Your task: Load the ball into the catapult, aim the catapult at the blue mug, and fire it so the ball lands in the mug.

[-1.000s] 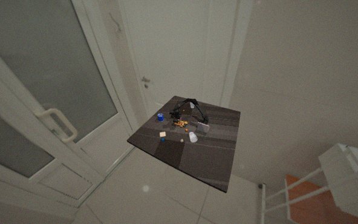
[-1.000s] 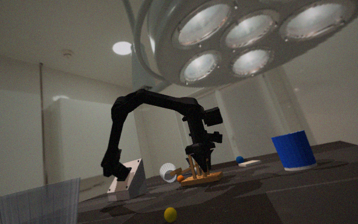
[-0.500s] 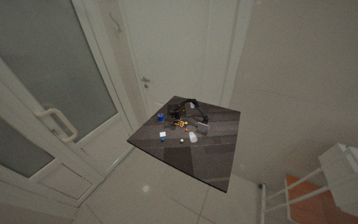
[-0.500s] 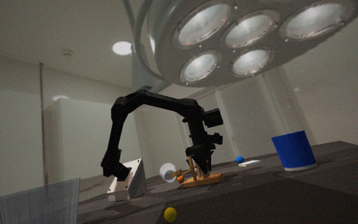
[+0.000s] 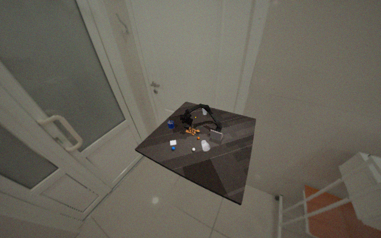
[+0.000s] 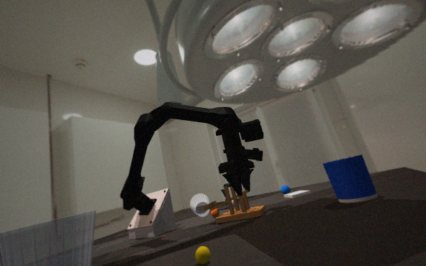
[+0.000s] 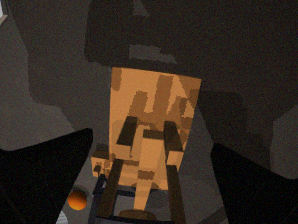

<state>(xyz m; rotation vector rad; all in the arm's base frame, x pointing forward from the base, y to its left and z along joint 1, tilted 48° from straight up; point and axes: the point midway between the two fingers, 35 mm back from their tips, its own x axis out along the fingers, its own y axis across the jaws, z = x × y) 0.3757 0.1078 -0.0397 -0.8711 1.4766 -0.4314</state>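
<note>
On tabletop [image 6: 337, 230]: dark, matte, patterned in angular panels.
Catapult [image 6: 241, 213]: wooden, orange slatted base, thin uprights, sitting flat under the arm.
Fingers [image 6: 239, 185]: black, tapered, spreading wide around the uprights, gripping nothing.
Ball [image 6: 214, 213]: small orange sphere, lying just beside the base; whether touching, hard to tell.
Blue mug [image 6: 350, 178]: textured cylinder, standing well apart.
Wrist view: blurring, fingers cut off.
</note>
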